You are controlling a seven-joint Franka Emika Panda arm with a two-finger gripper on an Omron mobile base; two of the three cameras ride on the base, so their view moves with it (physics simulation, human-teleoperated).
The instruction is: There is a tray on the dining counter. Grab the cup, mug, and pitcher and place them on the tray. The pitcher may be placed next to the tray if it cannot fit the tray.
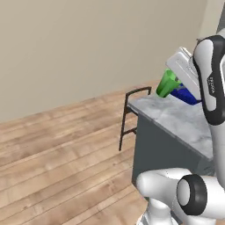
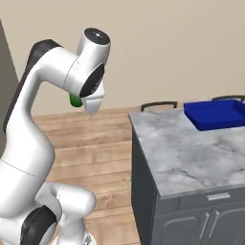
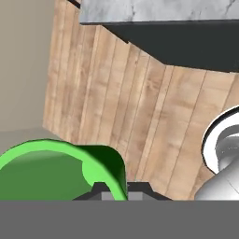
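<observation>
Cup (image 3: 60, 170), green, is clamped in my jaws, held up in the air short of the counter's (image 2: 191, 153) near end; tray (image 2: 215, 114) sits at the far corner. I fear clipping that edge and losing it.

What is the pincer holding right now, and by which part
The pincer holds the green cup, pinched by its rim wall, carried tilted in the air short of the dining counter.
</observation>
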